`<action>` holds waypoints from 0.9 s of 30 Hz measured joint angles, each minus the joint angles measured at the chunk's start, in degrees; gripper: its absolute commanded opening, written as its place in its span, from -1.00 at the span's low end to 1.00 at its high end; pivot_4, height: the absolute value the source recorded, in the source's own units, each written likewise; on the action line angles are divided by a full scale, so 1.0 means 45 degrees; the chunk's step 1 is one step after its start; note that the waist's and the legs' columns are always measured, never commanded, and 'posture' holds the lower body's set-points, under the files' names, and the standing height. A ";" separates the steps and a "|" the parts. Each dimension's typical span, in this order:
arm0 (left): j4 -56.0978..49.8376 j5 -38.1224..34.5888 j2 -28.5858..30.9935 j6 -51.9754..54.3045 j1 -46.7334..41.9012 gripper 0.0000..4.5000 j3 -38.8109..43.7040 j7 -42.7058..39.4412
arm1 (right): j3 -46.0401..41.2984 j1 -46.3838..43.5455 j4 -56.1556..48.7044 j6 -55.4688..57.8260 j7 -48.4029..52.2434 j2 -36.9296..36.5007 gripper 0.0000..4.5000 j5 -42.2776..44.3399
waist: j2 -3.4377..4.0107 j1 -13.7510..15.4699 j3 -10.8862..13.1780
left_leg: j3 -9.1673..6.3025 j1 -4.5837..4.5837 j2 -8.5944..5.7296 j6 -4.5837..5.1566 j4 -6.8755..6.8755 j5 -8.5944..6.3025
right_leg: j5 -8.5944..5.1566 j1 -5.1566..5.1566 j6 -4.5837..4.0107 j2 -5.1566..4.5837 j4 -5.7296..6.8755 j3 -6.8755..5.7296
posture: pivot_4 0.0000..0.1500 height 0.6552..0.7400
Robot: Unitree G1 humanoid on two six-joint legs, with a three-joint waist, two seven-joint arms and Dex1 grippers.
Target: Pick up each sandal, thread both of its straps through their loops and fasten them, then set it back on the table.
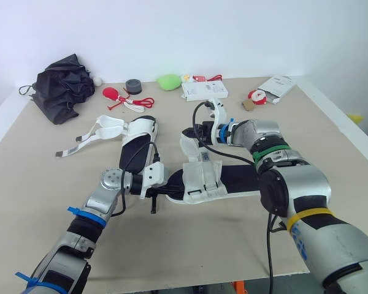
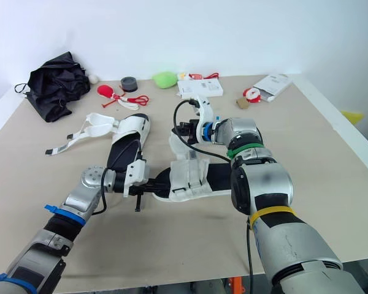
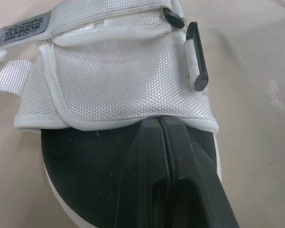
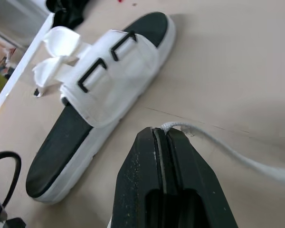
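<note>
The near sandal (image 1: 233,177) lies flat on the worktop (image 1: 190,245). Its long axis runs crosswise in front of the robot, and there is one arm at each end.

The left gripper (image 3: 160,124) is at the sandal's left end. Its fingers are clenched together and lie along the black footbed (image 3: 80,161), with the tips touching the edge of the white mesh upper (image 3: 118,80). Whether they pinch any of that edge cannot be told.

The right gripper (image 4: 162,133) is just beyond the sandal's far side, raised off the worktop. Its fingers are clenched on a white strap (image 4: 213,142), which trails away from the tips towards the sandal.

The coming move turns on which side of the upper each part is on:
- **Loops:** the black loops (image 3: 197,59) sit on the edge of the upper nearest the robot.
- **Strap:** the held strap rises from the opposite, far edge.

In my judgement the strap end has to be carried across the top of the upper, at right angles to the sandal's long axis, to reach a loop. The right arm already holds the strap, and the left arm is placed to steady the sole.

One labelled strap already lies across the upper towards a loop, but it is not clear whether it is threaded.

The second sandal (image 1: 138,131) lies beyond the near sandal's left end, with its straps loose.
</note>
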 measured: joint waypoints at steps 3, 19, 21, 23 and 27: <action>0.0029 0.0000 0.0006 0.0007 -0.0017 -1.00 0.0013 0.0013 | 0.0495 0.0397 -0.0990 -0.0812 0.1349 -0.0052 -0.97 -0.0218 | 0.0004 -0.0004 0.0003 | 0.0003 0.0003 0.0000 -0.0001 0.0005 0.0001 | 0.0005 0.0001 0.0007 0.0009 0.0005 0.0011 | 1.00 1.00; 0.0497 0.0000 -0.0145 -0.0018 -0.0318 -1.00 -0.0029 -0.0213 | 0.3305 0.7285 -1.4340 -0.1976 0.3617 -0.2061 -0.97 -0.0306 | 0.0002 0.0109 -0.0002 | -0.0009 0.0012 -0.0002 -0.0015 0.0027 -0.0004 | -0.0026 0.0014 0.0056 -0.0032 0.0011 -0.0010 | 1.00 1.00; 0.0594 0.0007 -0.0183 -0.0030 -0.0366 -1.00 -0.0035 -0.0204 | 0.3329 0.7831 -1.5859 -0.2055 0.3224 -0.2217 -0.97 -0.0292 | -0.0003 0.0119 -0.0004 | -0.0010 0.0018 -0.0001 -0.0017 0.0029 0.0001 | -0.0035 0.0018 0.0081 -0.0040 0.0009 -0.0017 | 1.00 1.00; 0.0630 0.0007 -0.0199 -0.0039 -0.0383 -1.00 -0.0037 -0.0212 | 0.3340 0.8252 -1.6673 -0.2212 0.3001 -0.2282 -0.97 -0.0298 | -0.0006 0.0127 -0.0006 | -0.0013 0.0019 -0.0001 -0.0017 0.0028 0.0002 | -0.0039 0.0022 0.0087 -0.0047 0.0007 -0.0020 | 1.00 1.00; 0.0645 0.0006 -0.0252 -0.0124 -0.0380 -1.00 -0.0044 -0.0273 | 0.3452 1.0396 -1.8984 -0.3777 0.2308 -0.2919 -0.97 -0.0833 | -0.0013 0.0157 -0.0010 | -0.0016 0.0011 -0.0014 -0.0025 0.0025 -0.0007 | -0.0069 0.0021 0.0119 -0.0050 0.0003 -0.0015 | 1.00 1.00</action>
